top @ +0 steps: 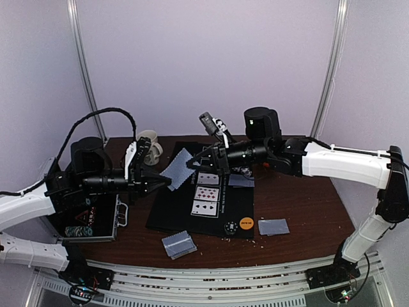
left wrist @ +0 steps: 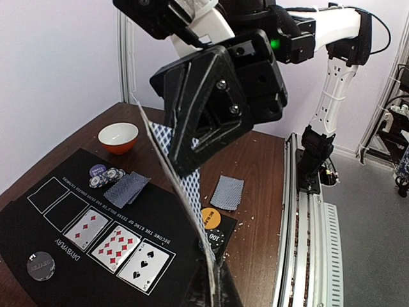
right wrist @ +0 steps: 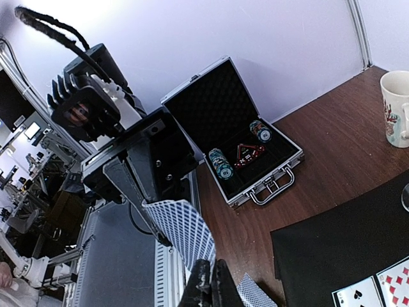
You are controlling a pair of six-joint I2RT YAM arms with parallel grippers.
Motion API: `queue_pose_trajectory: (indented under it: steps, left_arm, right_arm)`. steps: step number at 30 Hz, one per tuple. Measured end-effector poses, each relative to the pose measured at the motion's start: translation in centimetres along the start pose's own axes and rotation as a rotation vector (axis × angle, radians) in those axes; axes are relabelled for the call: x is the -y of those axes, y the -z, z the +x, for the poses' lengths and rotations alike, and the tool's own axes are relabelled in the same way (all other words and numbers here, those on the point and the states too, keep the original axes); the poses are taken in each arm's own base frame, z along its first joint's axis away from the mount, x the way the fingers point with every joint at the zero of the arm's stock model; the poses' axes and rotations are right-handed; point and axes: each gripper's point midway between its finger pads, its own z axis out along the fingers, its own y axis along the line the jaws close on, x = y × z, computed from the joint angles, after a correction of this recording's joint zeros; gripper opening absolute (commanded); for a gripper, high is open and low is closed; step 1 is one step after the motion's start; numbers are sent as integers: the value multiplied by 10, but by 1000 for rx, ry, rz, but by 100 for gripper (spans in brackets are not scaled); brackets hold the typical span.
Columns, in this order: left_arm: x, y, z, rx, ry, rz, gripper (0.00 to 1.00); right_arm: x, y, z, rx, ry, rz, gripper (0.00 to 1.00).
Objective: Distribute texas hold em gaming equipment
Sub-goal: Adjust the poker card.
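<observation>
Top view: open case is seen at 8 o'clock, with cased chips stacked inside. Mug is noted at 11 o'clock; its contents cannot be seen. Black mat is laid at centre, with three face-up cards in a column on it and an orange button at its 5 o'clock corner. Near pile is placed face down at 6 o'clock and side pile at 4 o'clock, both off the mat. Left arm is extended from 9 o'clock and right arm from 3 o'clock, both raised over the mat. Held cards are fanned between them. Left gripper is pinched on the lower corner, right gripper on the opposite edge.

Left wrist view: bowl is seen at 10 o'clock, white inside. Loose chips are grouped just below it at the mat edge. Held cards are seen edge-on, running from the left fingers at 6 o'clock up to the right gripper, which is clamped on them at centre.

Right wrist view: the case is shown at 12 o'clock with its lid up, two chip stacks and red pieces in its tray. The left gripper is angled down from 9 o'clock and closed on the fan's top corner. Right fingers are pressed together at 6 o'clock on its lower edge.
</observation>
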Motion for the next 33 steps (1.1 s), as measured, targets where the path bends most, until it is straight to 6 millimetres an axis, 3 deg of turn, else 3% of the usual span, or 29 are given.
queue_pose_trajectory:
  steps: [10,16,20,33]
  left_arm:
    - [3,8,-5,21,-53,-9,22]
    - [5,12,-5,29,-74,-10,24]
    - [4,13,-1,24,-78,-14,23]
    - [-7,13,6,12,-89,-81,0]
  right_arm:
    - [-12,1,-3,2,12,-64,0]
    - [-19,1,-7,13,12,-101,0]
    - [-21,2,-8,15,11,-113,0]
    - [-26,2,-9,15,3,-142,0]
